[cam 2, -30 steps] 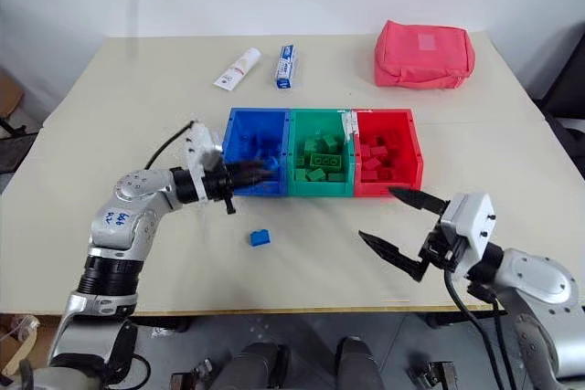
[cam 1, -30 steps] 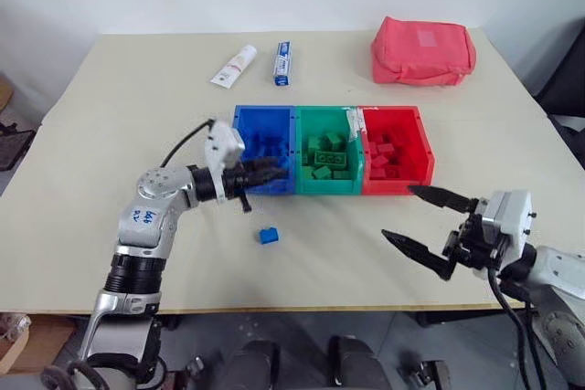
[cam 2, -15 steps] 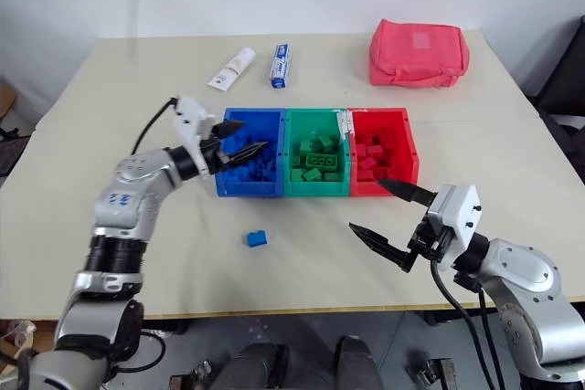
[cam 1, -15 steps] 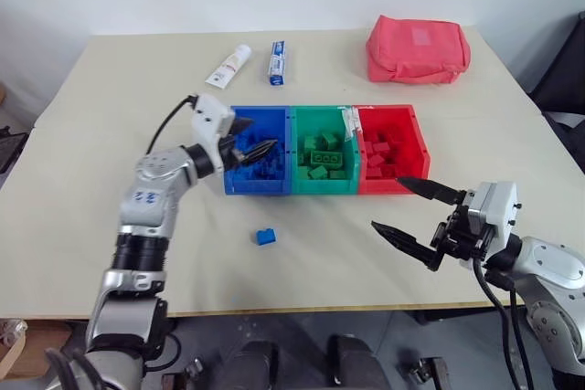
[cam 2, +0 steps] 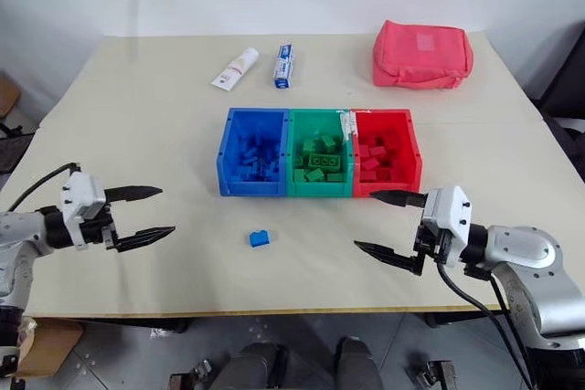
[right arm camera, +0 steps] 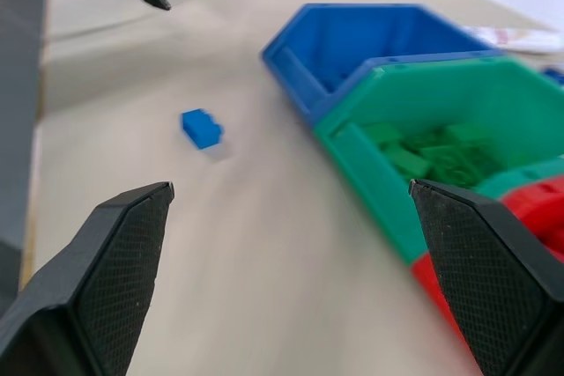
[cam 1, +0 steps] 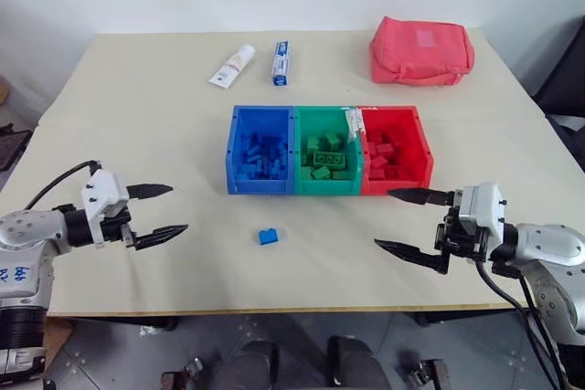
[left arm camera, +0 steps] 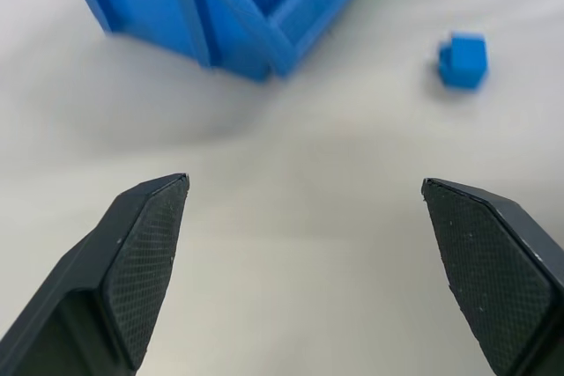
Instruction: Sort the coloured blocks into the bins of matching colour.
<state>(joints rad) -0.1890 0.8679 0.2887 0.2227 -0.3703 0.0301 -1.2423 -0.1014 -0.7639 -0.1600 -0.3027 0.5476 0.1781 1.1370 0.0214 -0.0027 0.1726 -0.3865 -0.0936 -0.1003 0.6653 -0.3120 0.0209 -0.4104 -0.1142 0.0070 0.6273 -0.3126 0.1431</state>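
One small blue studded plastic brick (cam 1: 268, 236) lies loose near the filled blue, green and red joined plastic bins (cam 1: 329, 190); left gripper (cam 1: 154, 213) and right gripper (cam 1: 410, 222) gape wide, empty.

Both arms are silver-grey metal with black joints and a black cable looping off each wrist — each ends in a white block carrying two black pointed fingers, the left gripper (cam 1: 151, 214) and right gripper (cam 1: 413, 223).

Three joined open-topped bins stand in a row on the table, the blue bin (cam 1: 260, 162), green bin (cam 1: 328, 162) and red bin (cam 1: 397, 162) each holding bricks of its own colour (heaped loosely), while one small blue block (cam 1: 268, 236) lies alone in front of them.
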